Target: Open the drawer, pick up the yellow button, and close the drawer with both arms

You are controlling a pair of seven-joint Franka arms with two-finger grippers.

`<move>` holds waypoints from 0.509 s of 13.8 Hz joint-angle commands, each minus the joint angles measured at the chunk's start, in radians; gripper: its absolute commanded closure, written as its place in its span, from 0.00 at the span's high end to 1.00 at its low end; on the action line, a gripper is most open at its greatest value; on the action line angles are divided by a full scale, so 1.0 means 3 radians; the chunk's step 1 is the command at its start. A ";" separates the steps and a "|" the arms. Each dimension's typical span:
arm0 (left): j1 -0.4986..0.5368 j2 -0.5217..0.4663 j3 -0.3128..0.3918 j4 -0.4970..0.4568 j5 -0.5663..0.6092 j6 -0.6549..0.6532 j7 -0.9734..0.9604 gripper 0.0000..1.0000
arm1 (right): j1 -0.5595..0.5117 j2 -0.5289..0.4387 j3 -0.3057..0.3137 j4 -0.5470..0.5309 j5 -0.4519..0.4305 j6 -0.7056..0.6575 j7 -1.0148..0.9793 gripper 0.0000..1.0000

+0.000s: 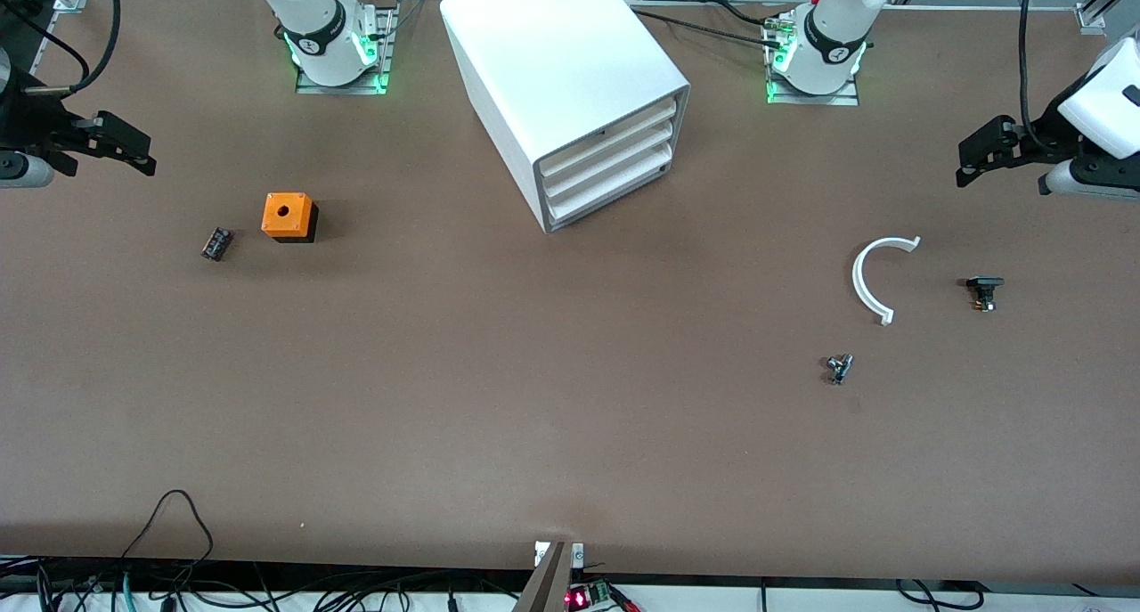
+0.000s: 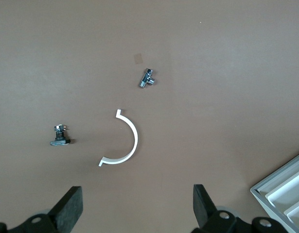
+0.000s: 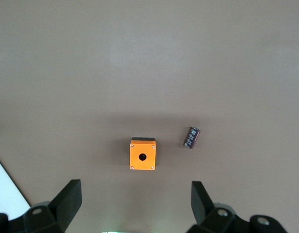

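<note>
The right gripper [image 1: 125, 149] hangs in the air over the tabletop [image 1: 499, 398] at the right arm's end, near the corner along the robots' edge, its fingers [image 3: 66, 201] spread wide with nothing between them. This arm waits, and so does the other.

Nearer the front camera than that gripper, a small dark cylindrical part [image 1: 216, 243] lies on its side, and just beside it, toward the middle of the tabletop, sits an orange cube [image 1: 289, 216] on a black base, with a round hole in its top face; the two are apart.

In the middle of the robots' edge stands the big white cabinet [image 1: 557, 69], turned at an angle to that edge. The drawer [image 1: 613, 136], topmost of three alike, is pushed in flush with the two below it. No button shows anywhere in these views.

Toward the left arm's end, a small metal fitting [image 1: 838, 368] lies closest to the front edge. A white half-ring [image 1: 871, 278] lies farther from the camera, its open side toward the left arm's end, and a small black part [image 1: 984, 290] lies beside it, closer to that end edge.

The left gripper [image 1: 984, 153] hangs over the corner at the left arm's end, its fingers [image 2: 69, 206] also released and wide apart.
</note>
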 commanded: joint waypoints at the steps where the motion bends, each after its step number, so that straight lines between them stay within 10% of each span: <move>1: -0.0003 0.0062 -0.0004 0.0137 -0.0018 -0.0089 0.0012 1.00 | -0.0014 -0.0058 -0.0002 -0.0056 -0.0001 -0.0002 -0.0059 1.00; 7: -0.0019 0.0062 -0.0020 0.0142 -0.0028 -0.0140 0.0012 1.00 | -0.0014 -0.0058 0.0003 -0.0056 -0.0001 0.0009 -0.0023 1.00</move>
